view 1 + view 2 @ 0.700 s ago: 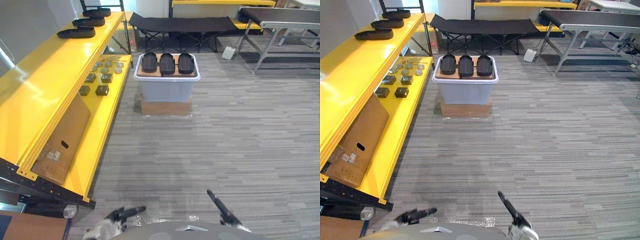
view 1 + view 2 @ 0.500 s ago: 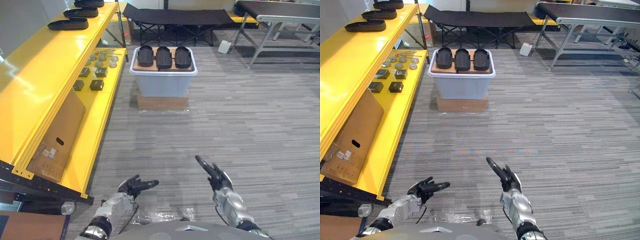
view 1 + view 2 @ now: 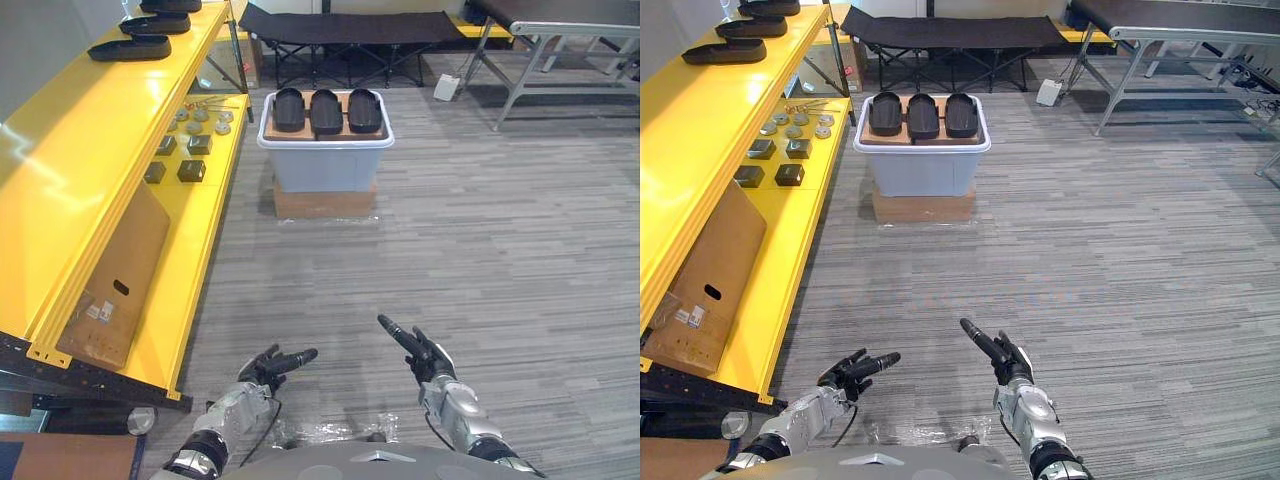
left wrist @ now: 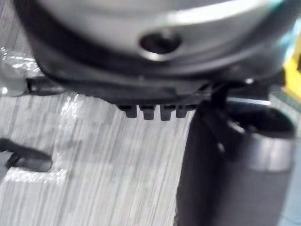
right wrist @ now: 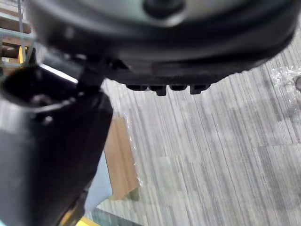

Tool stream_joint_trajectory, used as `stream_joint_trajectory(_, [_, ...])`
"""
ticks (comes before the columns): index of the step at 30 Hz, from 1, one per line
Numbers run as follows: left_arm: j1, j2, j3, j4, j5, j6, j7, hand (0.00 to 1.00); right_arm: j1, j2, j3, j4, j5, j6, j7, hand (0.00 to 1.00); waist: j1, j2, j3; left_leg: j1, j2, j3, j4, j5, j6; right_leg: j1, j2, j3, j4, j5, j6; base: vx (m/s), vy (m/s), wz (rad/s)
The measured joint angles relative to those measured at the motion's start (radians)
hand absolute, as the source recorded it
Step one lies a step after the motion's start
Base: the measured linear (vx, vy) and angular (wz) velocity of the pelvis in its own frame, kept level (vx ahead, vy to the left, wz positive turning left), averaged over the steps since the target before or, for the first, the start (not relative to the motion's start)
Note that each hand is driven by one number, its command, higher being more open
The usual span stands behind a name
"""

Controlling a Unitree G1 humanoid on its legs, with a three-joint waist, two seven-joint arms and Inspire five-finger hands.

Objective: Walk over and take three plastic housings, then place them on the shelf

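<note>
We hold our left hand (image 3: 258,370) and right hand (image 3: 432,362) low over the floor (image 3: 480,230), fingers stretched out, gripping nothing. The three housings (image 3: 325,110) lie well ahead of both hands, side by side on top of a bin (image 3: 325,170) near the yellow shelf (image 3: 90,170). They are black, oval and shallow, like small trays.

The grey striped floor (image 3: 450,240) lies open straight up to the pale grey plastic tub (image 3: 325,170). The long yellow metal shelf (image 3: 80,170) closes the left side. A black folding cot (image 3: 345,28) stands behind the tub.
</note>
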Motion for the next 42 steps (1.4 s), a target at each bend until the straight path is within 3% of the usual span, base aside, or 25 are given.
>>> stream_joint_trajectory(3, [0.039,0.001,0.027,-0.048,0.04,-0.037,0.027,1.0,0.02,0.01,-0.02,-0.003,0.048,0.004,0.003,1.0,0.001,-0.001,0.0,0.0,0.0,-0.001,0.001,0.0,0.001,-0.001,0.0,0.0,0.001,0.0,-0.001,-0.06,0.0,0.0])
stream_joint_trajectory(7, [0.078,-0.001,0.035,-0.072,0.04,-0.041,0.027,1.0,0.048,0.013,-0.03,-0.006,0.066,0.007,0.002,1.0,0.002,0.0,0.0,-0.002,0.001,-0.002,-0.001,0.003,0.007,-0.004,0.003,0.001,-0.001,0.003,-0.005,-0.06,-0.019,-0.01])
stream_joint_trajectory(11, [0.12,-0.018,0.035,-0.107,0.038,-0.056,0.022,1.0,0.089,0.013,-0.059,-0.047,0.064,0.008,-0.004,1.0,0.0,-0.001,-0.001,-0.016,-0.003,-0.002,-0.005,0.005,0.044,-0.024,0.005,0.003,-0.009,0.01,-0.019,-0.07,-0.003,-0.04])
stream_joint_trajectory(13, [0.133,-0.024,0.035,-0.137,0.027,-0.058,0.006,1.0,0.094,0.011,-0.088,-0.062,0.051,0.009,0.0,1.0,-0.001,0.001,0.001,-0.033,-0.005,-0.003,0.004,-0.013,0.066,-0.095,-0.018,0.005,0.121,-0.053,-0.018,-0.04,0.038,0.01])
stream_joint_trajectory(14, [0.145,-0.024,0.035,-0.18,0.013,-0.058,-0.005,1.0,0.098,0.01,-0.099,-0.081,0.039,0.009,-0.005,1.0,-0.004,-0.013,0.008,-0.037,-0.017,-0.009,0.005,-0.022,0.082,-0.162,-0.05,-0.002,0.262,-0.104,-0.02,-0.01,0.053,0.01])
stream_joint_trajectory(15, [0.148,-0.026,0.035,-0.208,-0.004,-0.061,-0.006,1.0,0.091,0.008,-0.108,-0.092,0.052,0.009,-0.012,1.0,0.002,-0.021,0.016,-0.039,-0.026,-0.007,0.008,-0.024,0.091,-0.244,-0.093,-0.028,0.435,-0.124,-0.031,-0.01,0.06,-0.02])
stream_joint_trajectory(16, [0.148,-0.027,0.032,-0.218,-0.003,-0.062,-0.006,1.0,0.088,0.006,-0.109,-0.093,0.07,0.007,-0.019,1.0,0.002,-0.023,0.02,-0.038,-0.026,-0.006,0.014,-0.022,0.096,-0.281,-0.113,-0.042,0.517,-0.12,-0.026,-0.01,0.05,0.02])
stream_joint_trajectory(17, [0.151,-0.024,0.029,-0.233,-0.003,-0.071,-0.006,1.0,0.09,0.007,-0.108,-0.102,0.096,0.005,-0.029,1.0,-0.003,-0.028,0.045,-0.014,-0.021,-0.006,0.035,-0.023,0.111,-0.31,-0.151,-0.067,0.622,-0.113,-0.001,0.0,0.063,0.16])
stream_joint_trajectory(19, [0.168,-0.023,0.031,-0.277,-0.004,-0.077,0.002,1.0,0.128,0.015,-0.105,-0.154,0.123,0.005,-0.033,1.0,-0.005,-0.032,0.05,-0.004,-0.007,-0.013,0.067,-0.054,0.11,-0.291,-0.153,-0.104,0.572,-0.132,-0.028,0.06,0.064,0.11])
stream_joint_trajectory(21, [0.17,-0.009,0.033,-0.331,-0.003,-0.096,0.009,1.0,0.135,0.019,-0.105,-0.199,0.121,0.005,-0.034,1.0,-0.002,-0.028,0.067,-0.014,0.022,-0.016,0.116,-0.094,0.107,-0.289,-0.132,-0.11,0.508,-0.127,-0.021,0.08,0.022,-0.09])
stream_joint_trajectory(24, [0.176,-0.002,0.034,-0.386,0.004,-0.153,0.014,1.0,0.154,0.019,-0.105,-0.216,0.1,-0.008,-0.032,1.0,0.009,-0.004,0.085,-0.016,0.088,-0.014,0.202,-0.154,0.074,-0.296,-0.115,-0.125,0.374,-0.089,0.027,0.14,-0.005,-0.06])
stream_joint_trajectory(26, [0.198,0.005,0.042,-0.431,0.037,-0.215,0.014,1.0,0.185,0.029,-0.094,-0.216,0.101,-0.031,-0.016,1.0,0.024,-0.024,0.091,-0.004,0.109,0.0,0.271,-0.196,0.031,-0.289,-0.132,-0.163,0.293,-0.049,0.027,0.24,-0.114,-0.08])
stream_joint_trajectory(28, [0.22,0.019,0.046,-0.476,0.039,-0.25,0.024,1.0,0.203,0.031,-0.077,-0.22,0.101,-0.045,0.007,1.0,0.026,-0.05,0.079,-0.003,0.122,-0.003,0.354,-0.28,-0.003,-0.274,-0.13,-0.15,0.269,-0.054,-0.002,0.27,-0.225,-0.08])
stream_joint_trajectory(29, [0.223,0.006,0.044,-0.495,0.039,-0.26,0.037,1.0,0.203,0.017,-0.082,-0.236,0.102,-0.045,0.014,1.0,0.03,-0.025,0.074,-0.002,0.163,-0.006,0.417,-0.338,-0.02,-0.276,-0.104,-0.117,0.303,-0.009,-0.063,0.31,-0.257,-0.15])
stream_joint_trajectory(30, [0.229,-0.015,0.035,-0.505,0.038,-0.259,0.043,1.0,0.209,0.002,-0.091,-0.257,0.102,-0.045,0.022,1.0,0.028,0.014,0.05,0.004,0.202,-0.003,0.432,-0.366,-0.042,-0.29,-0.069,-0.112,0.35,-0.015,-0.071,0.34,-0.241,-0.17])
stream_joint_trajectory(31, [0.235,-0.029,0.032,-0.504,0.038,-0.259,0.047,1.0,0.217,-0.013,-0.089,-0.281,0.102,-0.045,0.025,1.0,0.028,0.035,0.024,0.023,0.223,0.007,0.421,-0.363,-0.054,-0.291,-0.043,-0.109,0.358,-0.034,-0.098,0.51,-0.185,-0.2])
stream_joint_trajectory(32, [0.233,-0.045,0.027,-0.504,0.038,-0.259,0.052,1.0,0.212,-0.027,-0.095,-0.313,0.101,-0.047,0.035,1.0,0.036,0.065,0.014,0.002,0.256,0.011,0.505,-0.331,-0.069,-0.289,-0.024,-0.109,0.369,-0.052,-0.127,0.47,-0.152,-0.24])
stream_joint_trajectory(33, [0.233,-0.056,0.026,-0.503,0.037,-0.258,0.055,1.0,0.201,-0.029,-0.102,-0.316,0.101,-0.047,0.044,1.0,0.037,0.073,0.013,-0.028,0.283,0.013,0.58,-0.303,-0.067,-0.285,-0.018,-0.108,0.372,-0.06,-0.139,0.57,-0.209,-0.25])
stream_joint_trajectory(35, [0.235,-0.079,0.021,-0.502,0.028,-0.254,0.059,1.0,0.198,-0.033,-0.108,-0.336,0.099,-0.046,0.069,1.0,0.034,0.085,0.013,-0.144,0.372,-0.012,0.848,-0.16,-0.057,-0.225,0.017,-0.111,0.325,-0.067,-0.15,0.36,-0.175,-0.06])
stream_joint_trajectory(36, [0.232,-0.091,0.021,-0.502,0.013,-0.253,0.057,1.0,0.197,-0.028,-0.107,-0.35,0.087,-0.045,0.077,1.0,0.041,0.082,0.027,-0.225,0.407,-0.072,1.004,-0.147,-0.076,-0.169,0.036,-0.113,0.278,-0.071,-0.156,0.43,-0.142,-0.04])
stream_joint_trajectory(38, [0.237,-0.092,0.022,-0.503,-0.004,-0.25,0.047,1.0,0.185,-0.028,-0.106,-0.367,0.047,-0.046,0.084,1.0,0.047,0.055,0.046,-0.314,0.359,-0.111,1.034,-0.187,-0.064,-0.082,0.025,-0.097,0.215,-0.073,-0.16,0.52,-0.109,-0.23])
stream_joint_trajectory(40, [0.249,-0.093,0.022,-0.508,-0.004,-0.25,0.041,1.0,0.181,-0.028,-0.102,-0.388,0.032,-0.047,0.083,1.0,0.061,0.046,0.053,-0.371,0.295,-0.107,0.876,-0.196,-0.045,-0.031,0.011,-0.073,0.164,-0.075,-0.157,0.34,0.029,-0.33])
stream_joint_trajectory(42, [0.27,-0.093,0.023,-0.525,-0.004,-0.25,0.044,1.0,0.174,-0.029,-0.081,-0.394,0.032,-0.052,0.079,1.0,0.075,0.033,0.061,-0.405,0.232,-0.111,0.59,-0.153,-0.041,-0.009,-0.016,-0.045,0.151,-0.092,-0.121,0.26,0.122,-0.39])
